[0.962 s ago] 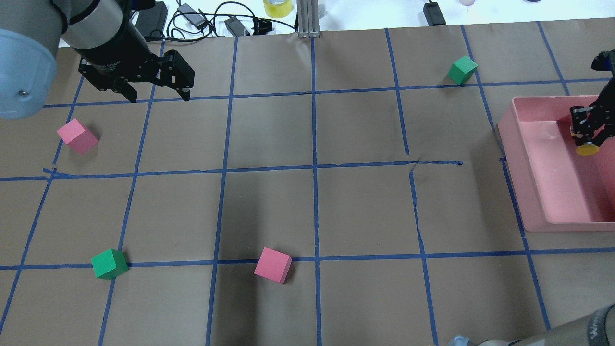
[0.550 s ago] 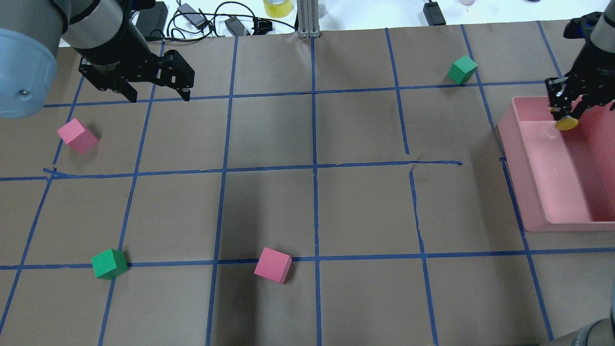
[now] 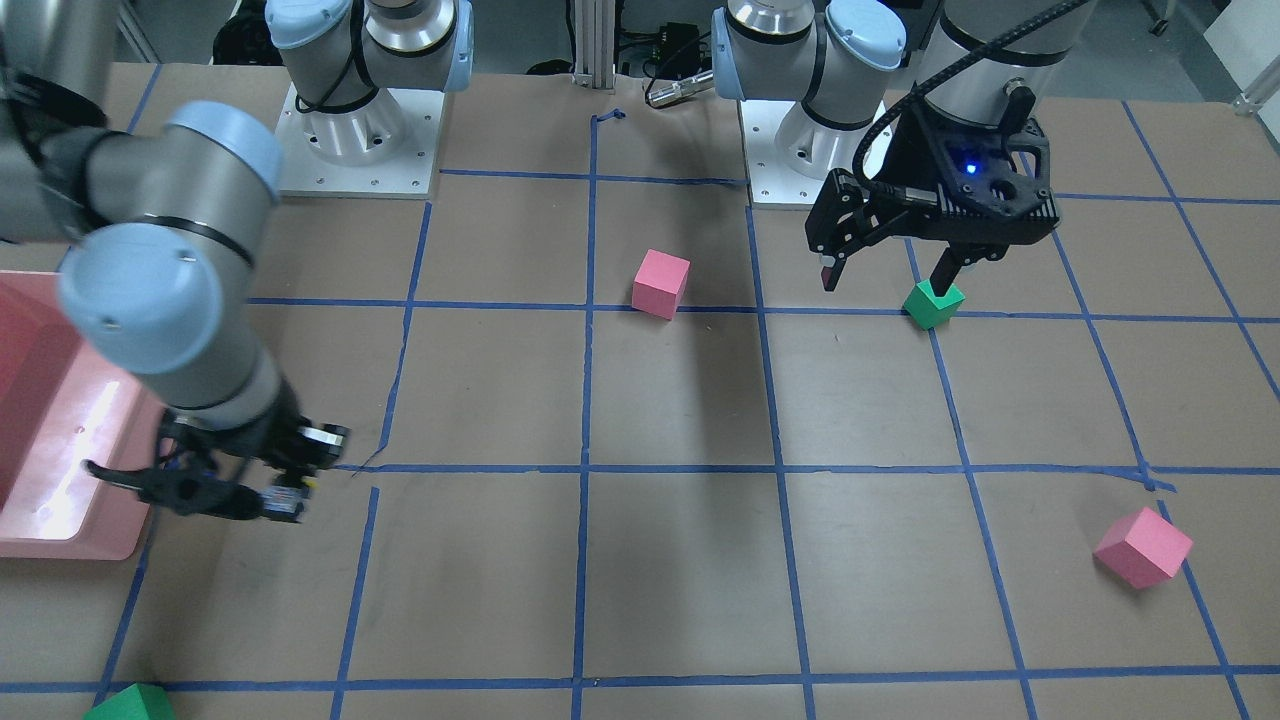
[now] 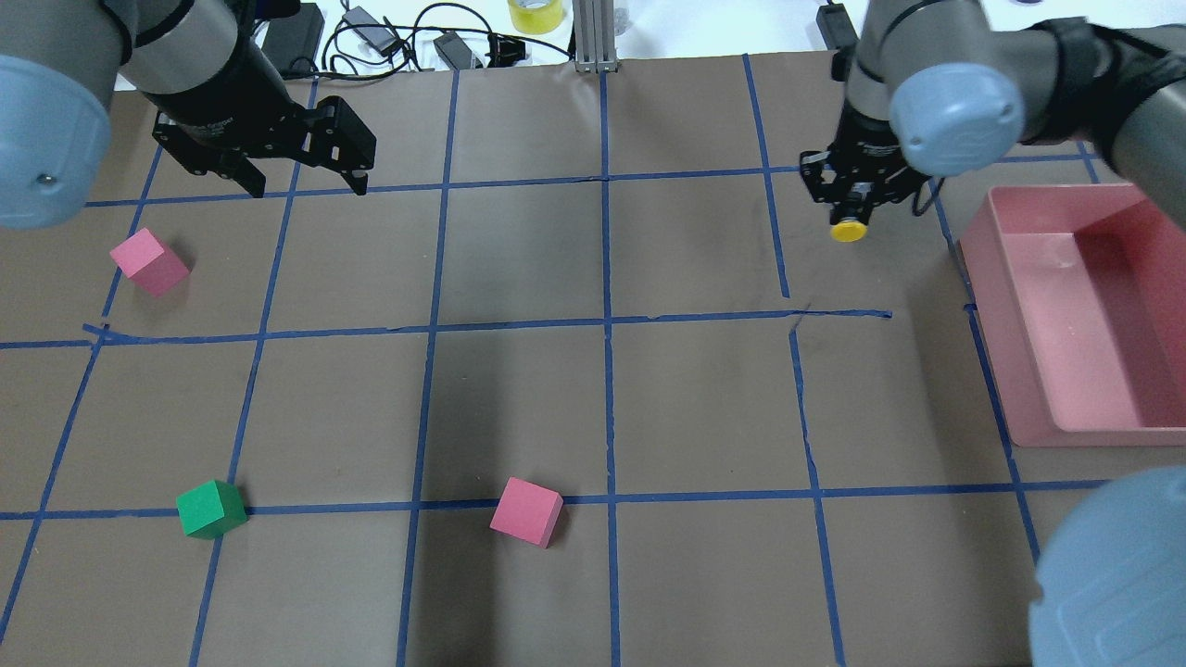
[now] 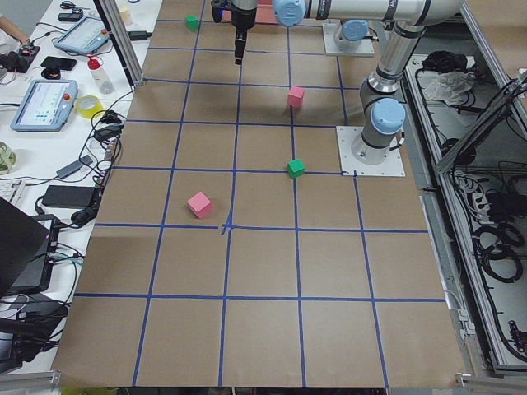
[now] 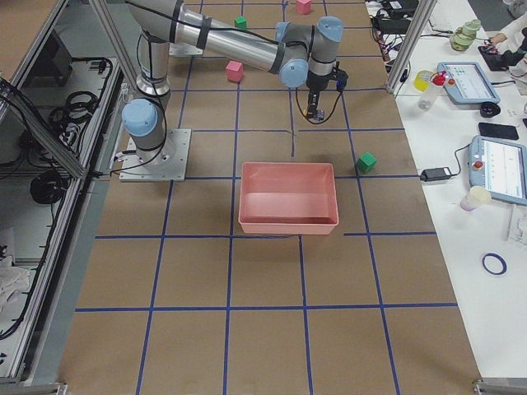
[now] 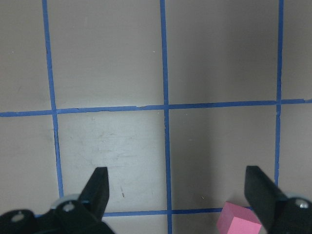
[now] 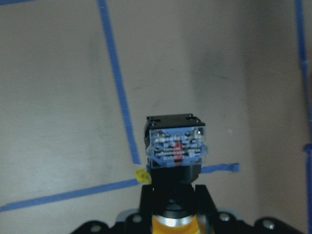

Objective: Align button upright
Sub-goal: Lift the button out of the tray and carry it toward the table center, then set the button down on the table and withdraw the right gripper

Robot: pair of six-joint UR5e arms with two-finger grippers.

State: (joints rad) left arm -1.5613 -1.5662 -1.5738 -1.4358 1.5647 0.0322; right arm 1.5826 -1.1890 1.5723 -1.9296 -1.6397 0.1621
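My right gripper (image 4: 850,211) is shut on the button (image 4: 847,232), whose round yellow cap shows below the fingers. It holds the button above the brown table, just left of the pink bin (image 4: 1005,352). In the right wrist view the grey-white contact block (image 8: 176,146) faces the camera, with the yellow cap at the bottom edge. In the front view the right gripper (image 3: 283,492) hangs beside the bin (image 3: 50,480). My left gripper (image 4: 306,181) is open and empty at the far left, also in its wrist view (image 7: 178,190).
Pink cubes (image 4: 148,262) (image 4: 526,511) and a green cube (image 4: 211,509) lie on the table. Another green cube (image 6: 366,161) sits near the bin's far corner, hidden under my right arm in the overhead view. Cables lie along the far edge.
My right gripper has carried the button out of the pink bin, leftward over the table. The left arm has not moved.
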